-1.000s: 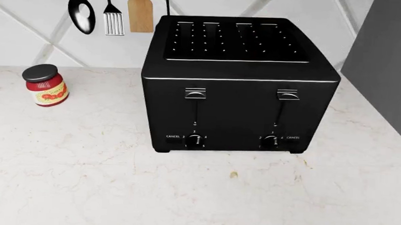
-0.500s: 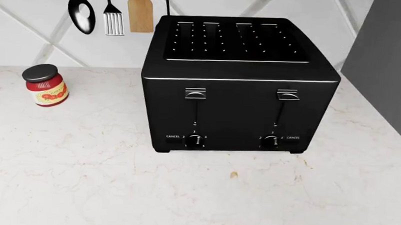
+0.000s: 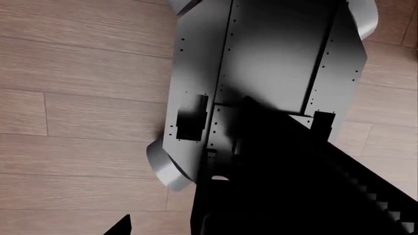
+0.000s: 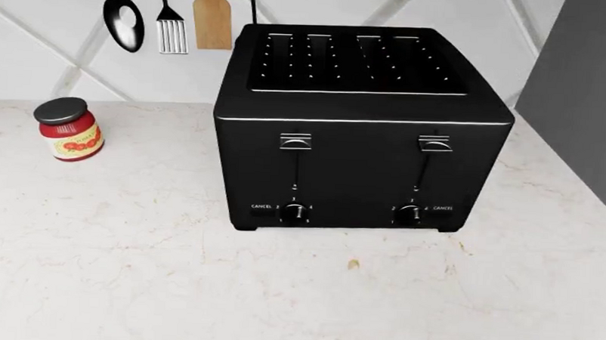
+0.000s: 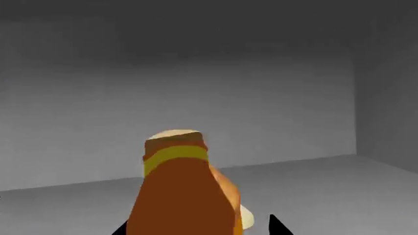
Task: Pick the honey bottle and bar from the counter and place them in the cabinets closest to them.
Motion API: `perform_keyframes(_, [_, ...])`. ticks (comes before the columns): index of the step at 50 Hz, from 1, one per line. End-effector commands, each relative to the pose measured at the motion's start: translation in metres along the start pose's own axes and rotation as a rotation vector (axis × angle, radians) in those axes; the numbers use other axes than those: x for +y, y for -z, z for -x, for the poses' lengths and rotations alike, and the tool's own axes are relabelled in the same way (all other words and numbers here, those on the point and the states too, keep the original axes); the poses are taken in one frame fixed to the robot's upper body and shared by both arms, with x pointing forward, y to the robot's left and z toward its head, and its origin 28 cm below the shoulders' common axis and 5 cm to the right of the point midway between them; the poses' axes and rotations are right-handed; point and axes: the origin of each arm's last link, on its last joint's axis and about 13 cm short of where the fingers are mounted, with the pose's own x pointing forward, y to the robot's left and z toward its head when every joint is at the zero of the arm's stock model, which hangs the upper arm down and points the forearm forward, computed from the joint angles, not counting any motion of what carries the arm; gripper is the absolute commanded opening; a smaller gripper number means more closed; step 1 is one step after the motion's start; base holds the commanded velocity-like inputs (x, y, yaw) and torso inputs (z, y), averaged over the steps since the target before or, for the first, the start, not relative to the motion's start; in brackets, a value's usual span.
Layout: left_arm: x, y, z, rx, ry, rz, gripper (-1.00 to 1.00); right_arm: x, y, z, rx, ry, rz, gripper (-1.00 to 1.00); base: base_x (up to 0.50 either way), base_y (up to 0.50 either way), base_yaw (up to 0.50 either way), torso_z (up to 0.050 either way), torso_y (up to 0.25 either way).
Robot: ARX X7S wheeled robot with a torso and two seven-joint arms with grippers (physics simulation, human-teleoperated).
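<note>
Placement step for the honey bottle (image 5: pixel 186 191): it sits between the right fingers (image 5: pixel 274 225) inside a grey cabinet (image 5: pixel 261 98), apparently held. Next: lower, release. Left fingers' state: cannot tell; bar unseen.

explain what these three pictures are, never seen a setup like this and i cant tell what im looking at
These are simulator renders from a wheeled robot with two arms, each picture from a different camera.

The head camera looks down at a white marble-look counter. On it stand a big black four-slot toaster and a small red-labelled jar with a dark lid. A spoon, fork and wooden spatula hang on the wall behind. Neither arm shows here.

The left arm's camera points down at a wooden plank floor and the robot's own grey metal base.

The right arm's camera looks into a plain grey box-like space, probably a cabinet. Close up is an amber-orange honey bottle with a pale cap. It seems to be in the right hand, though only dark tips show, so that is uncertain.
</note>
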Motion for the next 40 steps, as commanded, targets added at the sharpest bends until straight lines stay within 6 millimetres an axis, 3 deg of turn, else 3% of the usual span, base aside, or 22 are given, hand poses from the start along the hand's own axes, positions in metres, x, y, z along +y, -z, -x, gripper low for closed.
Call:
perform_keyframes(1, [0.000, 0.000, 0.000, -0.004, 0.001, 0.001, 1.00, 0.001, -0.008, -0.003, -0.126, -0.059, 0.043, 1.00, 0.00, 0.00, 0.00, 0.000, 0.000])
perform_keyframes(18, [0.000, 0.000, 0.000, -0.009, -0.004, -0.014, 1.00, 0.009, -0.044, 0.009, -0.407, -0.226, 0.114, 1.00, 0.00, 0.00, 0.00, 0.000, 0.000])
perform_keyframes(30, [0.000, 0.000, 0.000, -0.012, -0.007, -0.019, 1.00, 0.006, -0.065, 0.018, -0.623, -0.112, 0.265, 1.00, -0.01, 0.00, 0.00, 0.000, 0.000])
perform_keyframes(40, [0.000, 0.000, 0.000, -0.009, -0.017, -0.027, 1.00, 0.012, -0.067, 0.018, -0.678, -0.031, 0.394, 1.00, -0.49, 0.25, 0.00, 0.000, 0.000])
